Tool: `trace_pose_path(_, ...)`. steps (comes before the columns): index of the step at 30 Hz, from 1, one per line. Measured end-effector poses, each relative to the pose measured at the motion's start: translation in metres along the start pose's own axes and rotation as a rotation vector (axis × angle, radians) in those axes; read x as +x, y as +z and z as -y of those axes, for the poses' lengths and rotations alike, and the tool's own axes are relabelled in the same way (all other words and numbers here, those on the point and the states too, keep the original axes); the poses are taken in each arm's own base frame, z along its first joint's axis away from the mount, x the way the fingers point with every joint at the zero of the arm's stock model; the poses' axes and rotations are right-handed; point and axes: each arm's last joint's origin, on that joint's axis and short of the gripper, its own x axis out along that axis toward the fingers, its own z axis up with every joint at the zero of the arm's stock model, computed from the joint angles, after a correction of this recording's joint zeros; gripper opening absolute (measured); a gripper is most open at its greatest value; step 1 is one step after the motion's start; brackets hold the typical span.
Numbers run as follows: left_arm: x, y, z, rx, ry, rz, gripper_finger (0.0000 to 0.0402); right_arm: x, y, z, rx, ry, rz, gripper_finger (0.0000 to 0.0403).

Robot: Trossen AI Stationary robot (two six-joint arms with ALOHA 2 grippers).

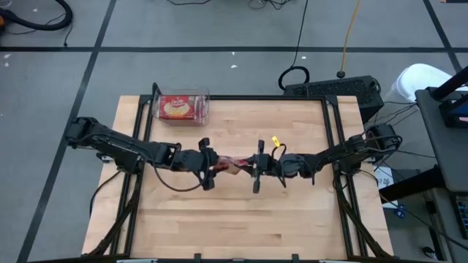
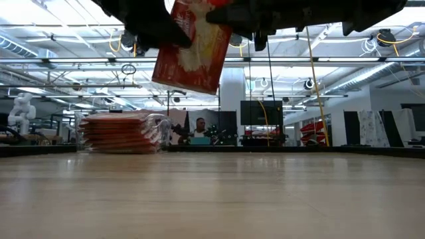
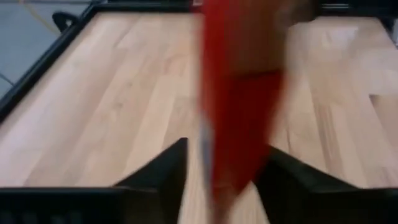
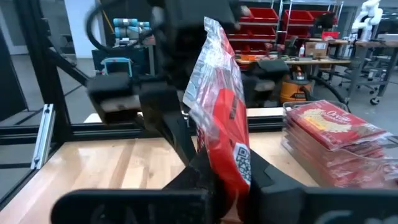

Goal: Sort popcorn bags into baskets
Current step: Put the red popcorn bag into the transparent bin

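overhead, the right gripper clamps one popcorn bag (image 1: 228,165), the left closing on it; low view alone shows it airborne.

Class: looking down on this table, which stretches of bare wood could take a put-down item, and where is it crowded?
The whole near half of the table, below both arms, is bare, as is the far right corner. Crowded: the far left corner with the basket, and mid-table, where the left gripper is closing on the one popcorn bag the right gripper holds.

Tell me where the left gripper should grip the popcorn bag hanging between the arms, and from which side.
The popcorn bag hangs on edge in the air, flat faces sideways, with the right gripper on one end. Best grip is probably the free end toward the left gripper, coming from that arm's side, one finger on each flat face, pinching the pale sealed edge rather than the puffed middle.
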Motion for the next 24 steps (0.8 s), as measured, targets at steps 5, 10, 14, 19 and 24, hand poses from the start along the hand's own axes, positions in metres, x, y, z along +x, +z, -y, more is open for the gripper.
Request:
trace_pose_path(5, -0.011, 0.001, -0.001, 0.073, -0.011, -0.019, 0.0051, 0.0, 0.0, 0.001, 0.0, -0.003, 0.001, 0.0019)
trace_pose_path(10, -0.033, 0.005, -0.011, 0.083, -0.01, -0.026, 0.0025, 0.001, 0.0, 0.004, 0.062, -0.041, -0.005, 0.0053)
trace_pose_path(14, -0.056, 0.009, -0.027, 0.096, 0.025, -0.095, 0.0034, 0.001, -0.004, 0.004, 0.064, -0.049, -0.043, 0.0091)
trace_pose_path(19, -0.084, 0.03, -0.051, 0.126, 0.135, -0.243, 0.0017, -0.001, -0.016, 0.007, 0.072, -0.071, -0.127, 0.012)
trace_pose_path(24, -0.112, 0.051, -0.088, 0.139, 0.302, -0.389, 0.0029, -0.013, -0.036, 0.009, 0.111, -0.063, -0.182, 0.0127)
